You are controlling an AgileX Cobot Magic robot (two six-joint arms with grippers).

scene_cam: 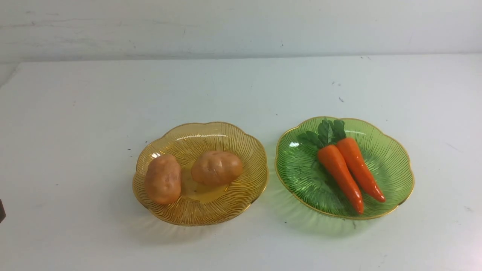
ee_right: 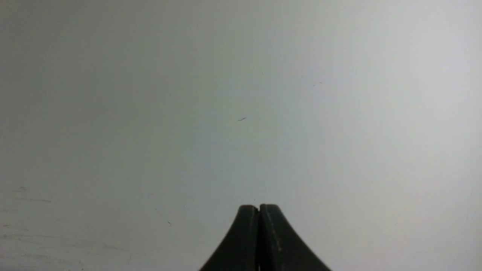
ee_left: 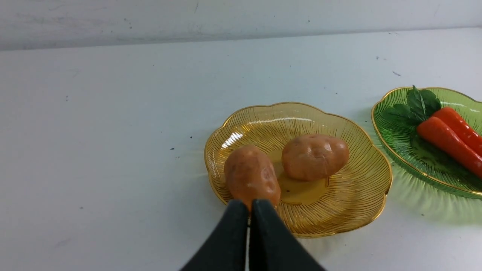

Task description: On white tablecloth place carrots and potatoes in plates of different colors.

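Two tan potatoes lie in the amber-yellow plate on the white tablecloth. Two orange carrots with green leaf tops lie side by side in the green plate. In the left wrist view the amber plate, its potatoes and part of the green plate show. My left gripper is shut and empty, set back from the amber plate. My right gripper is shut and empty and faces the pale wall.
A pale wall runs along the table's far edge. A small dark part shows at the front view's left edge. Small dark specks dot the cloth.
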